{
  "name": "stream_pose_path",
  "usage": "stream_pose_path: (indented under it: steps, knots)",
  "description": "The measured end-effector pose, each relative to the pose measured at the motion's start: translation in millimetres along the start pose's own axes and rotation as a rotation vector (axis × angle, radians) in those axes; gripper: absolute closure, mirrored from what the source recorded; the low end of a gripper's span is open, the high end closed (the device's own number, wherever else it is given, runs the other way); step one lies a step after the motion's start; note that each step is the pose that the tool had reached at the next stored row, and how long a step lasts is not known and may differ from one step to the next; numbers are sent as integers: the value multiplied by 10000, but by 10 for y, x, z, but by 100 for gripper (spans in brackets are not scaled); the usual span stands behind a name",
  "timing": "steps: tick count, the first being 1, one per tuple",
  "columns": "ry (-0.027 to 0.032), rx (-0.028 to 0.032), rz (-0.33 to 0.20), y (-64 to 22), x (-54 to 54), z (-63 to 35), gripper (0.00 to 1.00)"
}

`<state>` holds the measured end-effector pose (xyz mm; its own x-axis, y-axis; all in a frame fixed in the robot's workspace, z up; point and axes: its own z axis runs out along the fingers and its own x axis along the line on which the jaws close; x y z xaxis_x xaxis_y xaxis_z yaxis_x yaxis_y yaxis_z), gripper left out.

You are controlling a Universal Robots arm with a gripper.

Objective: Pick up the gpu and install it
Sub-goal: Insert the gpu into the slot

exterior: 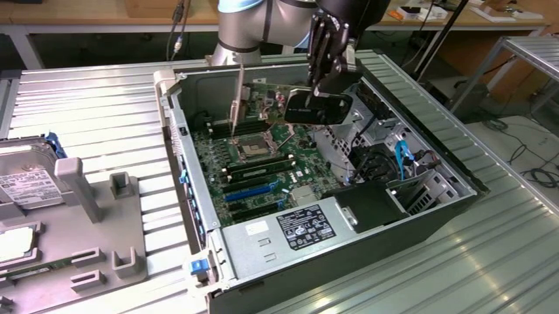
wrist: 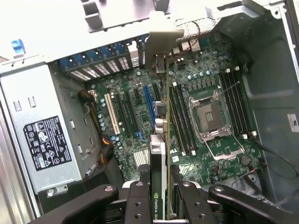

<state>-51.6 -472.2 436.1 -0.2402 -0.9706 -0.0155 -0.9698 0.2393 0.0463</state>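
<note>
My gripper (exterior: pixel 325 75) is shut on the gpu (exterior: pixel 264 99), a thin card held on edge over the open computer case (exterior: pixel 188 170). Its silver end bracket (exterior: pixel 237 98) points down toward the motherboard (exterior: pixel 262 157). In the wrist view the gpu (wrist: pixel 160 140) runs edge-on away from my gripper (wrist: pixel 161 205), gripped between the two black fingers (wrist: pixel 139 200). The bracket (wrist: pixel 163 37) reaches toward the case's rear slot openings. The card hangs above the motherboard (wrist: pixel 205 116), clear of the blue slot (wrist: pixel 148 107); it touches no slot.
A power supply (exterior: pixel 297 226) with a label fills the case's near end, and cables and a drive cage (exterior: pixel 410 176) line the exterior view's right side. Memory sticks (exterior: pixel 258 167) and the CPU socket (exterior: pixel 249 147) sit on the board. A hard drive (exterior: pixel 26 186) and a grey fixture (exterior: pixel 96 216) lie left.
</note>
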Motion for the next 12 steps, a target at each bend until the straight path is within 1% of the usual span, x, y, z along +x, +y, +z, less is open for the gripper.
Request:
stream_pose_path:
  steps: [5, 8, 10, 12]
  knots:
    - [46, -15, -991, 0, 0, 3, 73]
    - [79, -26, -1699, 0, 0, 5, 73]
    - [94, -31, -2038, 1, 0, 5, 73]
    - [97, -34, -2099, 2, 0, 14, 73]
